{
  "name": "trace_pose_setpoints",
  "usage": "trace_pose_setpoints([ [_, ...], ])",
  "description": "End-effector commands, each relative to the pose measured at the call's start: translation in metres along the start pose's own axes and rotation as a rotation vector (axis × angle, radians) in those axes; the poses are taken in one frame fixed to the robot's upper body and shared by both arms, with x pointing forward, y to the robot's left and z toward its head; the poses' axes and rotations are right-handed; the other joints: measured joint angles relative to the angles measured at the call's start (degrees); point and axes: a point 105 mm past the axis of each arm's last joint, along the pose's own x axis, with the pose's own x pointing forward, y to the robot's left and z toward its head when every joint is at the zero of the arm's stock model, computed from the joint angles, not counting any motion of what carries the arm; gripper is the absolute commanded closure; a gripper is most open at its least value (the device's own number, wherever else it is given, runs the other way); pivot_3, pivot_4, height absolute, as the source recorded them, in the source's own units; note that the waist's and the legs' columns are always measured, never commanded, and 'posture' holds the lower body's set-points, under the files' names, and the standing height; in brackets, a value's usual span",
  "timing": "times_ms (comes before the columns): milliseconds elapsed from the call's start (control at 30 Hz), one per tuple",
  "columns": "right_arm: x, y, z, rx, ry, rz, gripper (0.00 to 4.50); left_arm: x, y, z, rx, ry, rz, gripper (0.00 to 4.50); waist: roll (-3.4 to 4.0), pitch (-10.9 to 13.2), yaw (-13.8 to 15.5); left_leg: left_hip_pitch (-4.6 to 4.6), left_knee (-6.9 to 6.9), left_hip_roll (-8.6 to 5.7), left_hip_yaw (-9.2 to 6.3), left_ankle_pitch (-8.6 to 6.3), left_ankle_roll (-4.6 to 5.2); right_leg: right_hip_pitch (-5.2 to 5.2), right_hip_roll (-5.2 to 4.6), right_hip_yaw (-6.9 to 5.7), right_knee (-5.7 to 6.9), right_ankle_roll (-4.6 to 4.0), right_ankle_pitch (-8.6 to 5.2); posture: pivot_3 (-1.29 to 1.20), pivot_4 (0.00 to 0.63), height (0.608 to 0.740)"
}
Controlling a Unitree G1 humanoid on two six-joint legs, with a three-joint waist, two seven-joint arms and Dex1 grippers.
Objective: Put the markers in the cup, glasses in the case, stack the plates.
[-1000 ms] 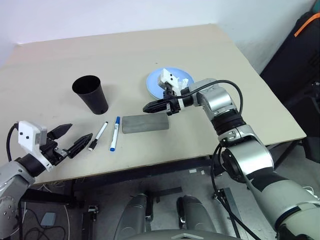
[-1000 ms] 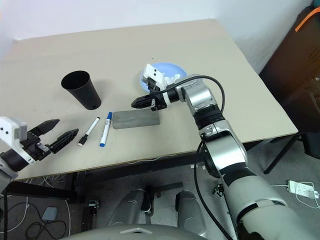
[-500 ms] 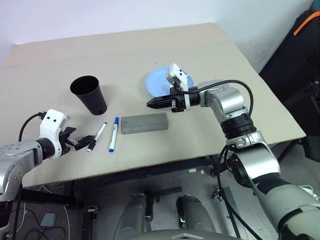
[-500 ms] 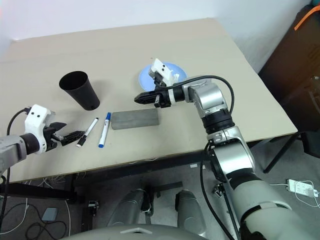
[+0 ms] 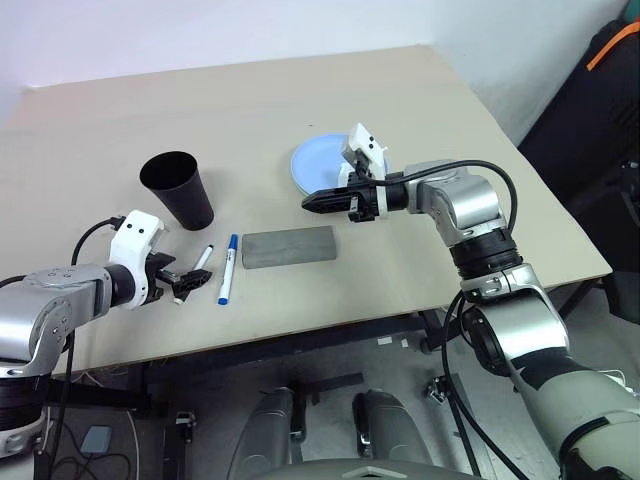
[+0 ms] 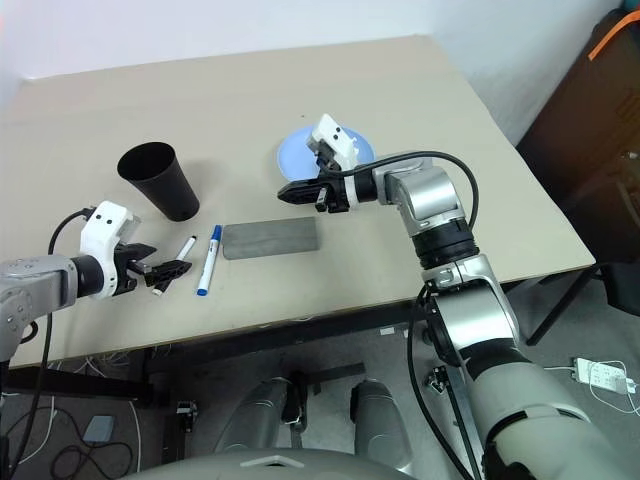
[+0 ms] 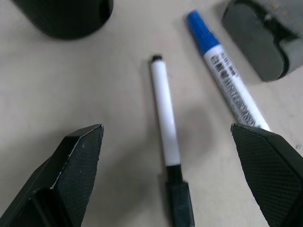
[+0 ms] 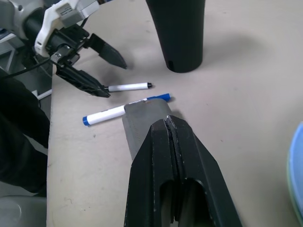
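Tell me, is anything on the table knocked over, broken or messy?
Nothing stands out. The cup stands upright, the two markers lie side by side beside the shut case, and the blue plate lies flat. Nothing looks spilled or broken.

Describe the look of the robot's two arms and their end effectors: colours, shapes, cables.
Both arms are rounded silver-grey shells with black joints and a thin black cable looping along each. The left end effector and right end effector each have two black, tapering, pointed fingers with a textured inner face, mounted below a small white boxy camera housing.
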Motion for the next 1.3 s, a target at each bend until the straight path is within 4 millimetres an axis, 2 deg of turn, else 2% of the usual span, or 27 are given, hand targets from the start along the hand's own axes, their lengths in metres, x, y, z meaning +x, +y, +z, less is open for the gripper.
trace_pose_setpoints([
  [33, -0.001, 0.002, 0.009, -0.039, -0.014, 0.001, 4.48, -0.004, -0.002, 0.006, -0.013, 0.025, 0.015, 0.00, 0.00, 0.00, 0.00, 0.01, 0.03, 0.00, 0.00, 0.00, 0.00, 0.02, 0.00, 0.00, 0.00, 0.00, 0.00, 0.00, 0.150, 0.712],
  [200, 0.000, 0.000, 0.006, -0.042, -0.003, -0.013, 4.48, -0.005, -0.002, 0.008, -0.039, 0.047, 0.024, 0.00, -0.01, 0.00, 0.01, 0.00, 0.19, 0.00, 0.00, 0.00, 0.00, 0.07, 0.00, 0.00, 0.03, 0.01, 0.00, 0.00, 0.150, 0.712],
  [400, -0.002, -0.004, 0.006, -0.050, 0.005, -0.035, 4.48, -0.001, -0.005, -0.001, -0.052, 0.086, 0.019, 0.00, -0.02, 0.00, 0.02, 0.00, 0.24, 0.00, 0.00, 0.00, 0.00, 0.08, 0.00, 0.00, 0.05, 0.01, 0.01, 0.00, 0.150, 0.712],
  [433, -0.002, -0.004, 0.006, -0.050, 0.006, -0.037, 4.50, -0.001, -0.005, 0.000, -0.059, 0.078, 0.020, 0.17, -0.01, 0.00, 0.02, 0.00, 0.24, 0.00, -0.01, 0.00, 0.00, 0.08, 0.01, 0.00, 0.05, 0.01, 0.01, 0.00, 0.150, 0.712],
  [500, -0.003, -0.005, 0.006, -0.052, 0.008, -0.041, 4.50, -0.001, -0.006, 0.002, -0.066, 0.069, 0.017, 0.57, -0.02, 0.00, 0.02, 0.01, 0.25, 0.00, 0.00, 0.00, 0.00, 0.08, 0.00, 0.00, 0.05, 0.01, 0.01, 0.00, 0.150, 0.712],
  [567, -0.003, -0.005, 0.005, -0.053, 0.010, -0.044, 4.50, -0.003, -0.008, 0.001, -0.062, 0.077, 0.001, 1.21, -0.02, 0.00, 0.02, 0.00, 0.27, 0.00, -0.01, 0.00, 0.00, 0.08, 0.01, 0.00, 0.06, 0.01, 0.01, 0.00, 0.150, 0.712],
  [867, -0.002, -0.007, 0.004, -0.043, 0.010, -0.051, 4.50, -0.006, -0.011, -0.002, -0.060, 0.107, -0.012, 4.44, -0.02, 0.00, 0.01, 0.00, 0.29, 0.00, -0.01, 0.00, 0.00, 0.08, 0.00, 0.00, 0.07, 0.01, 0.00, 0.00, 0.150, 0.712],
  [967, -0.003, -0.008, 0.004, -0.039, 0.011, -0.056, 4.50, -0.007, -0.006, 0.005, -0.001, 0.060, 0.014, 4.48, -0.02, 0.00, 0.01, 0.00, 0.29, 0.00, -0.01, 0.00, 0.00, 0.08, 0.00, 0.00, 0.07, 0.00, 0.00, 0.00, 0.150, 0.712],
  [1067, -0.003, -0.009, 0.004, -0.039, 0.011, -0.057, 4.50, -0.012, -0.015, 0.022, 0.047, -0.067, -0.060, 4.48, -0.02, 0.00, -0.02, -0.01, 0.29, 0.00, -0.01, 0.00, 0.00, 0.07, 0.00, 0.01, 0.06, -0.01, 0.00, 0.00, 0.150, 0.712],
  [1200, -0.004, -0.009, 0.004, -0.040, 0.012, -0.055, 4.50, -0.018, -0.004, 0.029, 0.090, -0.127, 0.003, 4.48, -0.03, 0.00, 0.01, -0.03, 0.28, 0.00, -0.01, 0.00, 0.00, 0.05, 0.00, 0.00, 0.06, -0.02, -0.01, 0.00, 0.150, 0.712],
  [1300, -0.003, -0.008, 0.004, -0.039, 0.015, -0.049, 4.50, -0.027, -0.019, 0.048, 0.154, -0.290, -0.074, 4.48, -0.03, 0.00, -0.04, -0.03, 0.28, 0.00, -0.01, 0.00, 0.00, 0.04, 0.00, 0.02, 0.06, -0.01, -0.01, 0.00, 0.150, 0.712],
])
